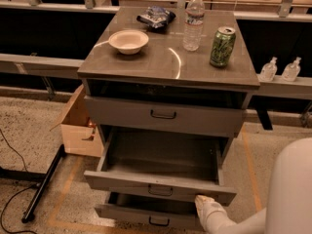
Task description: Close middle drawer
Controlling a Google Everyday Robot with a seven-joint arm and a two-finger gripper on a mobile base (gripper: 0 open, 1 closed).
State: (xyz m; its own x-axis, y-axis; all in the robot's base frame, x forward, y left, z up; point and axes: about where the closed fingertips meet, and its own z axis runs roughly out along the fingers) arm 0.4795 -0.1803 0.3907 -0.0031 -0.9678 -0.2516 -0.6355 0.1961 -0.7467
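In the grey cabinet (146,65), the middle drawer (122,182) is pulled far out, long axis left to right, front facing me. My gripper (207,206) is at the front's right end; its opening I cannot tell. I should push straight inward, nearer the handle (160,190), to avoid jamming.
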